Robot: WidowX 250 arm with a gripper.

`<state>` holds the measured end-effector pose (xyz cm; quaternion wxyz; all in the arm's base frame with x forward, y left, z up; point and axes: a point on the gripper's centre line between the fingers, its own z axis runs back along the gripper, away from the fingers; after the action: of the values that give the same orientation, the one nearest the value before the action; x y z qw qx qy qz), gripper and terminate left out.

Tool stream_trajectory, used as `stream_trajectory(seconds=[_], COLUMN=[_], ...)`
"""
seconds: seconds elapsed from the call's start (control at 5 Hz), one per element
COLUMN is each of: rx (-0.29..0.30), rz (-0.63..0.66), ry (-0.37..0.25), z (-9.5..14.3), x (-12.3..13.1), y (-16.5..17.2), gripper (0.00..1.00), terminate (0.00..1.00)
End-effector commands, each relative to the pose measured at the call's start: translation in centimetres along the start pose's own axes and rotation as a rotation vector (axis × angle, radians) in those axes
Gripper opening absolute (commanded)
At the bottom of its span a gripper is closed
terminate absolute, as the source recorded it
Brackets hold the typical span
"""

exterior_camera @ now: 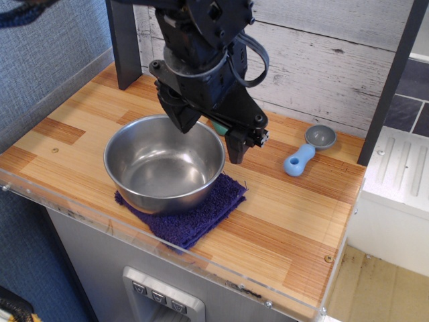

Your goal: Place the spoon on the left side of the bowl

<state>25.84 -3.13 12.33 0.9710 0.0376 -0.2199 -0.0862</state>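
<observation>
The spoon (305, 151), with a light-blue handle and a round grey cup head, lies on the wooden table to the right of the bowl, head toward the back wall. The shiny steel bowl (129, 145) stands on a purple cloth at the table's middle. My black gripper (209, 131) hangs over the bowl's back right rim, jaws wide apart and holding nothing. It is well left of the spoon and apart from it.
A purple cloth (201, 218) lies under the bowl. A teal-green lump (219, 127) peeks out behind the gripper, mostly hidden. A dark post (124, 47) stands at the back left and another (392, 80) at the right. A clear plastic lip (201, 265) runs along the front edge.
</observation>
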Motion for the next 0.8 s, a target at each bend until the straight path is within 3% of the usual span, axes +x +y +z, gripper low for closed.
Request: stream_trajectory(seconds=[0.0, 0.6], rx=[0.0, -0.001], rz=[0.0, -0.017], ry=[0.0, -0.02], z=[0.0, -1.0], x=[0.0, 4.6], y=[0.0, -1.7], gripper=[1.0, 1.0], terminate=[0.0, 0.0])
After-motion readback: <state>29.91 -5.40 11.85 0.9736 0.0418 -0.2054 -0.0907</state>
